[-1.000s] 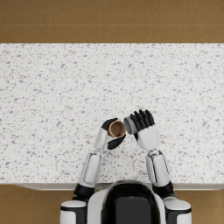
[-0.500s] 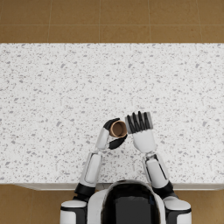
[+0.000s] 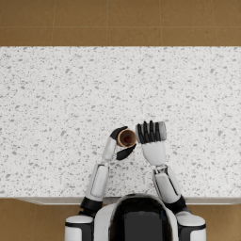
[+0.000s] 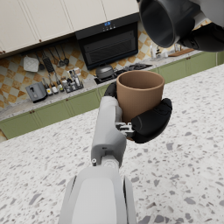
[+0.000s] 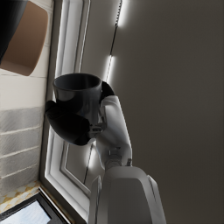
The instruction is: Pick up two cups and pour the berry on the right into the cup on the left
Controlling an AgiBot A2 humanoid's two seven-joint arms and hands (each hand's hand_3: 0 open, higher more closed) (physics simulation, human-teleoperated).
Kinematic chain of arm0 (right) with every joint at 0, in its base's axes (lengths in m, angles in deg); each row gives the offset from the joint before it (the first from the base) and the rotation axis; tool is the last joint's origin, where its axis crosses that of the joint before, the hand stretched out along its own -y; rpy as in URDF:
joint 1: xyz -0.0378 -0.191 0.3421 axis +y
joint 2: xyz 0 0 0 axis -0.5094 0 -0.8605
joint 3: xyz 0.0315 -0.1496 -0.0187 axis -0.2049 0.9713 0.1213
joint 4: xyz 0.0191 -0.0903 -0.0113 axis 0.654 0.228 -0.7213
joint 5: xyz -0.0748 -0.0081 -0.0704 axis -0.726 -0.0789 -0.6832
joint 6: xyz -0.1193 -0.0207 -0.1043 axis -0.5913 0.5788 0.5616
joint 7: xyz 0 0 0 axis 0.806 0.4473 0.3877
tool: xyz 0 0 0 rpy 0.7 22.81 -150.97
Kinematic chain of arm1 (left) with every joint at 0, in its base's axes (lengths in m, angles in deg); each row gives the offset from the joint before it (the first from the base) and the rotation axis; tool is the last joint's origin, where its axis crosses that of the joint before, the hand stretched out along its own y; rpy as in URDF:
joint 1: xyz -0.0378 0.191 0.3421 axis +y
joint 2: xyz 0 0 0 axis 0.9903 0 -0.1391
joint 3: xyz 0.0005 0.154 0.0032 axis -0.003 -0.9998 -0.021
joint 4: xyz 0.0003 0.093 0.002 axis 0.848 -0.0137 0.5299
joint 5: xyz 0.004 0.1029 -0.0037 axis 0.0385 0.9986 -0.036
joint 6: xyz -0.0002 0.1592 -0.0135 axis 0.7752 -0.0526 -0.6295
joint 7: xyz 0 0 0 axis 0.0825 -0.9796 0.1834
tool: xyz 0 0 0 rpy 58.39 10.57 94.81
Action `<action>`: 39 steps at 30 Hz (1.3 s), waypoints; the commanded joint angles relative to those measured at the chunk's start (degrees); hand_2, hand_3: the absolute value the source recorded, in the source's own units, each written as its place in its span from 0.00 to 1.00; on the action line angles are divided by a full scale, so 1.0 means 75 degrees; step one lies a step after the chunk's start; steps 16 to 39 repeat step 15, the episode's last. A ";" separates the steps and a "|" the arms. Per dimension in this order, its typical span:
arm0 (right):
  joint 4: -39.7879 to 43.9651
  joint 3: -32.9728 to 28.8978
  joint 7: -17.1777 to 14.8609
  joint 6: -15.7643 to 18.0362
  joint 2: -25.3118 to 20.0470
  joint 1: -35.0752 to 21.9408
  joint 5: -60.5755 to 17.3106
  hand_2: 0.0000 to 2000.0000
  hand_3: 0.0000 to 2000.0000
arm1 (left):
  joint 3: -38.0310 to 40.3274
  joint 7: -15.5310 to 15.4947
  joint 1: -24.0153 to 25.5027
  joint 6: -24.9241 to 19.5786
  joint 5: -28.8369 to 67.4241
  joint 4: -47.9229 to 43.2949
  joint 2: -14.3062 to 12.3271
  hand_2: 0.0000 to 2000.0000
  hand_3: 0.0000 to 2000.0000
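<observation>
The left robot hand grips the brown cup upright, mouth up, above the speckled surface. In the head view a small dark red item, judged to be the berry, lies inside the brown cup.

The right robot hand grips the dark cup on its side. In the left wrist view the dark cup's mouth faces down toward the brown cup's rim, just above and beside it, not touching. The dark cup's interior shows no contents in either wrist view.

Change over the last second:
- The right robot hand has rolled further, bringing the dark cup from a partial tilt to lying nearly level, with its base now visible at the outer side of the hand in the head view
- The right robot hand has drawn slightly nearer the robot's body
- The left robot hand has kept the brown cup upright throughout

Meaning for the task: both cups are lifted, and the tilt is steep enough that the contents should have left the dark cup. The transfer is judged complete or nearly so.

Next step, as a judgement: return the dark cup to upright without knocking the brown cup's rim, since the two rims stand close together
</observation>
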 commanded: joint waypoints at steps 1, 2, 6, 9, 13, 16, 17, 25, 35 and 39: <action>-0.0020 0.0012 0.0000 -0.0010 0.0020 0.0033 -0.0003 1.00 0.64 | 0.0017 -0.0001 0.0026 -0.0003 0.0000 -0.0030 0.0009 1.00 0.64; -0.0035 0.0020 -0.0001 0.0000 0.0034 0.0056 -0.0005 1.00 0.64 | 0.0030 -0.0002 0.0045 -0.0005 0.0000 -0.0051 0.0016 1.00 0.64; -0.0063 0.0035 -0.0001 0.0015 0.0058 0.0097 -0.0009 1.00 0.64 | 0.0054 -0.0002 0.0078 -0.0013 0.0000 -0.0091 0.0027 1.00 0.64; -0.0069 0.0038 -0.0004 0.0021 0.0063 0.0105 -0.0010 1.00 0.64 | 0.0059 -0.0003 0.0084 -0.0014 0.0000 -0.0100 0.0029 1.00 0.64; -0.0072 0.0039 -0.0002 0.0016 0.0065 0.0108 -0.0010 1.00 0.64 | 0.0061 -0.0002 0.0087 -0.0021 0.0000 -0.0104 0.0030 1.00 0.64; -0.0073 0.0040 -0.0002 0.0014 0.0066 0.0108 -0.0010 1.00 0.64 | 0.0061 -0.0003 0.0088 -0.0021 0.0000 -0.0104 0.0030 1.00 0.64; -0.0073 0.0040 -0.0002 0.0014 0.0066 0.0108 -0.0010 1.00 0.64 | 0.0061 -0.0003 0.0088 -0.0021 0.0000 -0.0104 0.0030 1.00 0.64; -0.0073 0.0040 -0.0002 0.0014 0.0066 0.0108 -0.0010 1.00 0.64 | 0.0061 -0.0003 0.0088 -0.0021 0.0000 -0.0104 0.0030 1.00 0.64; -0.0073 0.0040 -0.0002 0.0014 0.0066 0.0108 -0.0010 1.00 0.64 | 0.0061 -0.0003 0.0088 -0.0021 0.0000 -0.0104 0.0030 1.00 0.64; -0.0073 0.0040 -0.0002 0.0014 0.0066 0.0108 -0.0010 1.00 0.64 | 0.0061 -0.0003 0.0088 -0.0021 0.0000 -0.0104 0.0030 1.00 0.64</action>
